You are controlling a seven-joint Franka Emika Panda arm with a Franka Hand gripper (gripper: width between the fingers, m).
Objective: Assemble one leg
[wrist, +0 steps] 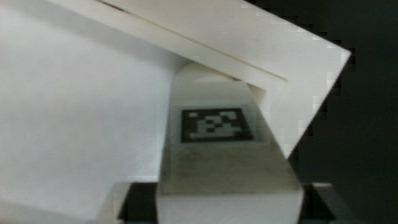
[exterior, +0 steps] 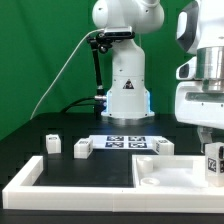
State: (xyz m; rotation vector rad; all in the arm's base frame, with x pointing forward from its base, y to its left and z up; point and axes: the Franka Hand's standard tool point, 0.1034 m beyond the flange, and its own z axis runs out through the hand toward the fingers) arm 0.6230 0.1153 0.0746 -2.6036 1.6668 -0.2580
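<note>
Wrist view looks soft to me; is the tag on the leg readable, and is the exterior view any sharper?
Wrist view: the leg fills the lower middle of the frame, slightly blurred, its tag blocky but legible, with the white tray behind nearly washed out. Exterior view: evenly lit, coarse; the tool is cut off at the frame's right edge, so its jaws can only partly be judged.

Dark green backdrop (exterior: 40,50) behind, black tabletop (exterior: 30,140) below, bright even lighting

White is seen on the leg (wrist: 217,140), its face marked by a black-and-white checkered tag – the tray (exterior: 170,172) is white too, and the marker board (exterior: 126,142) is printed with black-and-white squares – all set against a black table (exterior: 95,170)
</note>
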